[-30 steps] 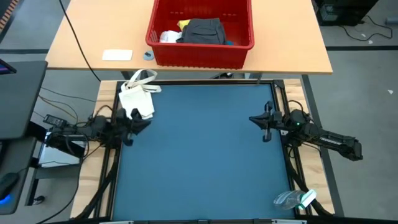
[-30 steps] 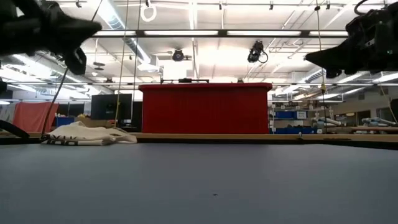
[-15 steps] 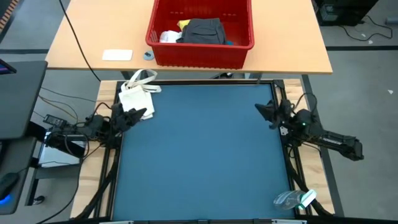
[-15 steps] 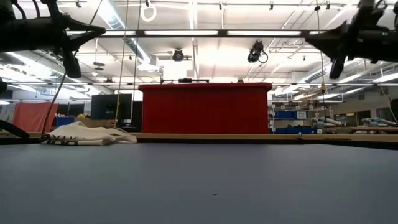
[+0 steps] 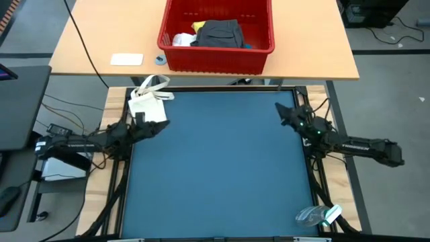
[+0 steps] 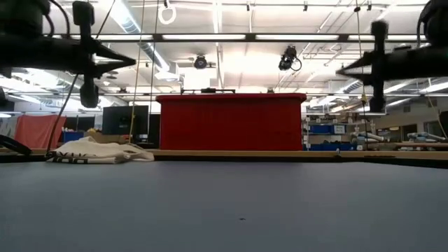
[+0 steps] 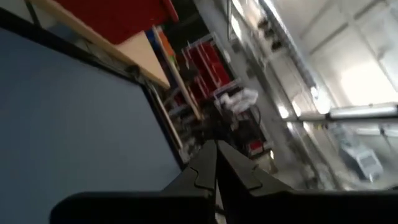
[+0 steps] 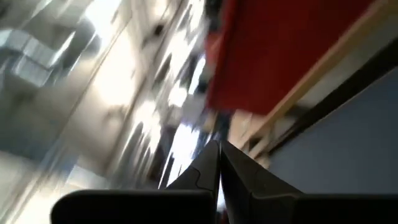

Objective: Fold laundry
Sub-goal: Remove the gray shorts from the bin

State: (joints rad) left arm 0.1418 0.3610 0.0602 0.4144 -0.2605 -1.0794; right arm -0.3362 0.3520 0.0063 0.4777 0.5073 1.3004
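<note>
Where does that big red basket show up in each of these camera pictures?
High view: red basket at top centre, on the wooden table.
Low view: red basket in the middle, beyond the blue mat.
Left wrist view: a red corner.
Right wrist view: a blurred red wall.
Shared landmark: the blue mat.

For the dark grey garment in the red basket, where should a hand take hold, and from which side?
Judging by the high view, the dark grey garment lies bunched on top of the pile in the red basket. Its upper folds look like the best grip, pinched from straight above, since the basket walls block any sideways approach. Both the left hand and the right hand are shut over the mat.
</note>
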